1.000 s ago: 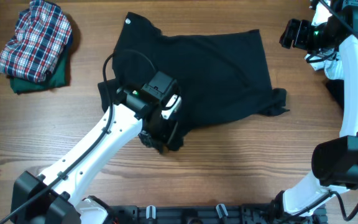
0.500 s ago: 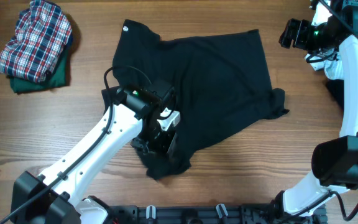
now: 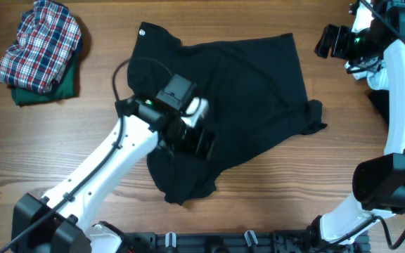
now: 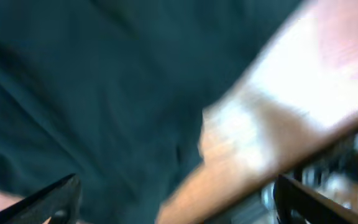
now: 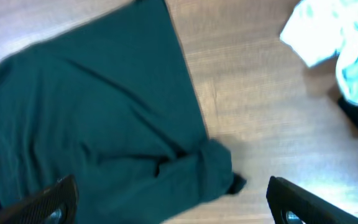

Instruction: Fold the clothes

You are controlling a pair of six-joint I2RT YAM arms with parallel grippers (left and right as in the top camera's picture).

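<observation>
Hovering over the big black short-sleeved T-shirt (image 3: 252, 77), my left tool (image 3: 201, 142) has its fingers (image 4: 55, 196) spread wide, pinching nothing. Dark fabric fills much of the blurred wrist view beneath it. The shirt lies rumpled across the middle of the wooden worktop (image 3: 315, 190), with a small white logo (image 3: 145, 28) near its 11 o'clock corner and a bunched lobe trailing toward 7 o'clock. My right tool (image 3: 322, 42) hangs off the shirt at 2 o'clock, also spread and empty. At 10 o'clock a crumpled red-and-white plaid garment (image 3: 41, 42) sits atop a green one (image 3: 48, 95). A pale blue cloth (image 5: 347, 50) lies on bare wood, apart from the shirt's edge.
</observation>
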